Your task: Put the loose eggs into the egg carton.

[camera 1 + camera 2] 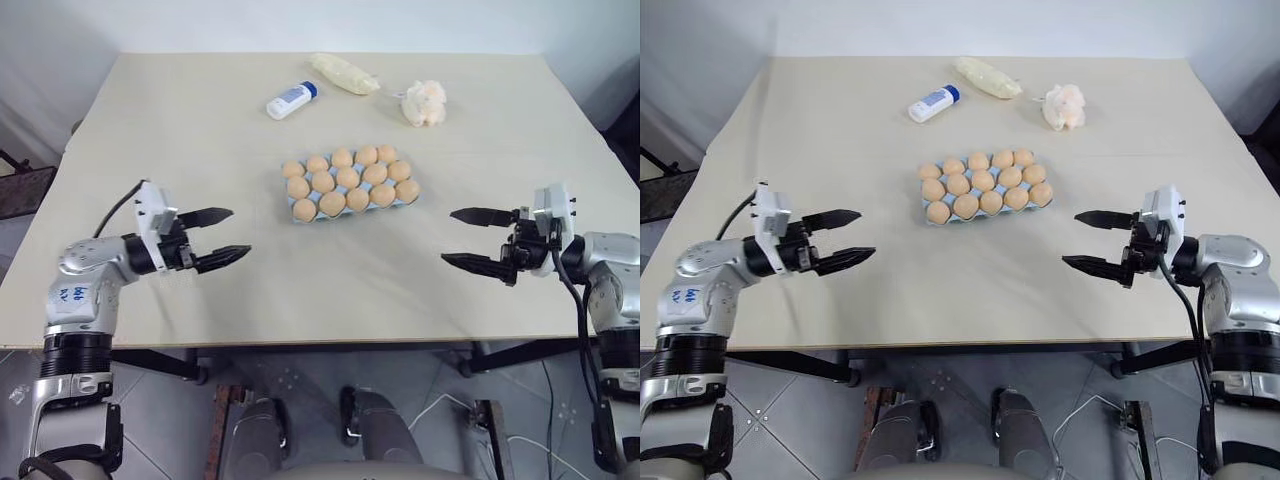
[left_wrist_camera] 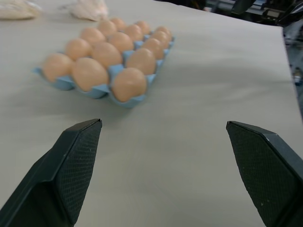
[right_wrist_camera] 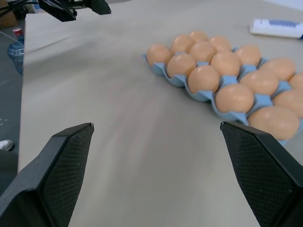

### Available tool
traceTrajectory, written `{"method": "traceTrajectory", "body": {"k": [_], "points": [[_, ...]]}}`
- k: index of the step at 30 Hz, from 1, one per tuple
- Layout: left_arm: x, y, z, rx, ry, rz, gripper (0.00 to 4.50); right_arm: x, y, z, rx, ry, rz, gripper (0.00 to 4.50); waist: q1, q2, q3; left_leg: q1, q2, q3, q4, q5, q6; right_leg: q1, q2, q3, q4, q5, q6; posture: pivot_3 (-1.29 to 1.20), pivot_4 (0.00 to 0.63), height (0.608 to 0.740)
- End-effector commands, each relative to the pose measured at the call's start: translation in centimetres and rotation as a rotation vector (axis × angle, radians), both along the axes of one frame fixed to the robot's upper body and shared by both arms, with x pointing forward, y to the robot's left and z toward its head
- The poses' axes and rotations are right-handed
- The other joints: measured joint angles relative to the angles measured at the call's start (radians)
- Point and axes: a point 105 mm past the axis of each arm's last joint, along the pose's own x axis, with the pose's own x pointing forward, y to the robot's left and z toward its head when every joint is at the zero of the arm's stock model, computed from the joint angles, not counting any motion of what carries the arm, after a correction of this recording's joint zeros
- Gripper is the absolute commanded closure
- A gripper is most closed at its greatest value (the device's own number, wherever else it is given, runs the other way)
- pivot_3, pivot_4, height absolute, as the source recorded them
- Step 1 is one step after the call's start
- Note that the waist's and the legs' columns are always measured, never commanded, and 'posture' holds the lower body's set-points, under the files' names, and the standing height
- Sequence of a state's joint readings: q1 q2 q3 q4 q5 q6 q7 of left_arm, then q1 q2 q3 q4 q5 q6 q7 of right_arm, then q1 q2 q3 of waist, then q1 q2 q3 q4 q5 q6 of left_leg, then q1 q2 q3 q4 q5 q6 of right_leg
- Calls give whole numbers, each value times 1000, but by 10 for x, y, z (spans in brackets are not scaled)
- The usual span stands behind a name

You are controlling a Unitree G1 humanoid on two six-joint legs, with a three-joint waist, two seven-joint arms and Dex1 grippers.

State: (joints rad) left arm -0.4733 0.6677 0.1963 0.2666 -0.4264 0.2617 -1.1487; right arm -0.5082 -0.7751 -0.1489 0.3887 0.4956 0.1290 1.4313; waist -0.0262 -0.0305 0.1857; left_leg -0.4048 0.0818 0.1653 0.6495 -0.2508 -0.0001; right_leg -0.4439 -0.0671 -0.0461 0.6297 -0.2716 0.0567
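The egg carton (image 1: 349, 184) sits between and ahead of both grippers with all fifteen cups filled by eggs (image 1: 332, 203); no egg lies loose on the table (image 1: 200, 140). Left gripper (image 1: 217, 237) and right gripper (image 1: 470, 240) stand wide and empty; the task appears complete

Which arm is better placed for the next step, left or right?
Neither: the egg carton is full, no egg lies loose, and the left claw and right claw hover open either side.
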Motion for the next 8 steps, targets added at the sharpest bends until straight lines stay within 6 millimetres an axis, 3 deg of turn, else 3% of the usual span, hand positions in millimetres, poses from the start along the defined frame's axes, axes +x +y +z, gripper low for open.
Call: {"method": "traceTrajectory", "body": {"k": [1,8], "points": [[3,19,10,-22,-36,63,18,2,-10,15,80,-58,-16,0,-2,0,0,0,0,0,0,0,0,0,-4,0,0,0,0,0,150,740],[3,21,-1,9,20,49,18,1,-20,2,66,-8,-52,0,-5,0,0,0,0,1,-1,2,4,-1,-5,-1,0,0,0,0,150,740]]}}
